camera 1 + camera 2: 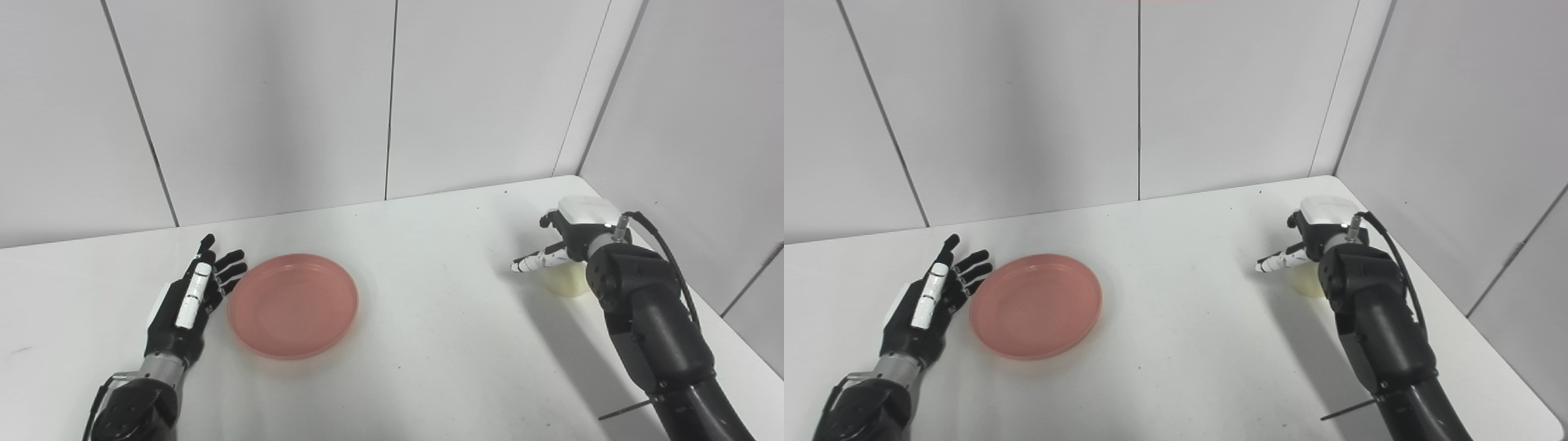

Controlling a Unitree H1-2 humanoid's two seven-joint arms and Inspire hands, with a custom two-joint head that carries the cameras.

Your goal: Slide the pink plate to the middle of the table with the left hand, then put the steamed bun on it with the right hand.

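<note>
Rising from the bottom left corner, the left arm reaches forward over the white table and ends in the left hand, which lies low with its fingers stretched out, spread a little and holding nothing. Their tips sit just beside the left rim of the pink plate; whether they touch it is not clear. That plate rests flat and bare on the table, left of the middle. Well apart to the right, the steamed bun sits near the table's right edge, a pale round shape partly hidden behind the right wrist. Directly above it is the right hand, palm turned down, one white-tipped finger pointing left and the others curled out of sight, so its grip on the bun cannot be told. Its dark forearm slants in from the bottom right corner.
</note>
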